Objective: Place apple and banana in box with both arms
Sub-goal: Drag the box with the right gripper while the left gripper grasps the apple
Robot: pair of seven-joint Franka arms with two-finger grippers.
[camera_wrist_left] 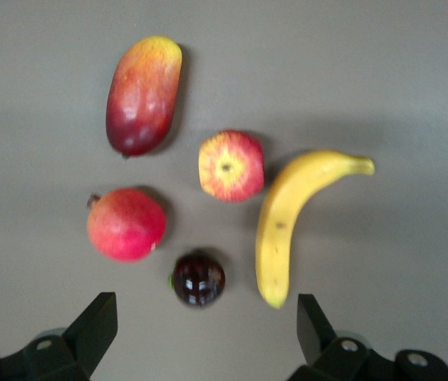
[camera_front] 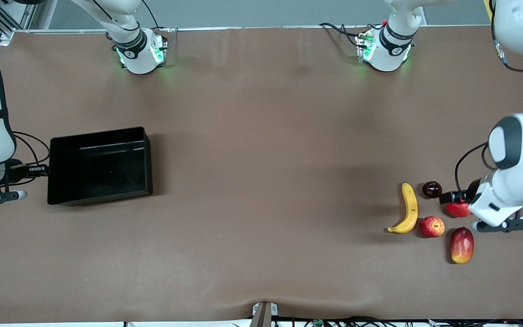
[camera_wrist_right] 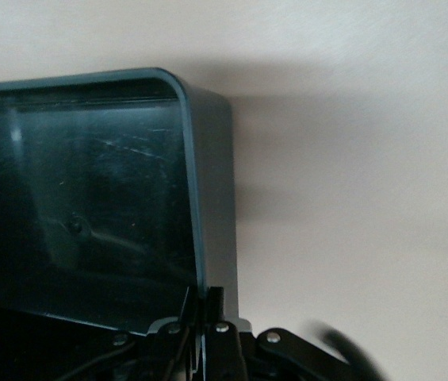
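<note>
The banana [camera_front: 407, 209] lies at the left arm's end of the table, with the apple [camera_front: 431, 226] beside it. My left gripper [camera_front: 453, 197] hangs open and empty over the fruit cluster. In the left wrist view its gripper [camera_wrist_left: 205, 325] frames a dark round fruit [camera_wrist_left: 198, 278], with the banana [camera_wrist_left: 287, 218] and apple [camera_wrist_left: 231, 165] past it. The black box [camera_front: 98, 135] sits at the right arm's end. My right gripper [camera_front: 39, 170] is shut on the box's end wall [camera_wrist_right: 212, 198], one finger inside and one outside.
A red-yellow mango-like fruit [camera_front: 461, 245] lies nearer the front camera than the apple. A pink-red round fruit [camera_front: 457, 209] is partly under my left hand, and a dark round fruit [camera_front: 431, 189] lies beside the banana's tip. The box holds nothing.
</note>
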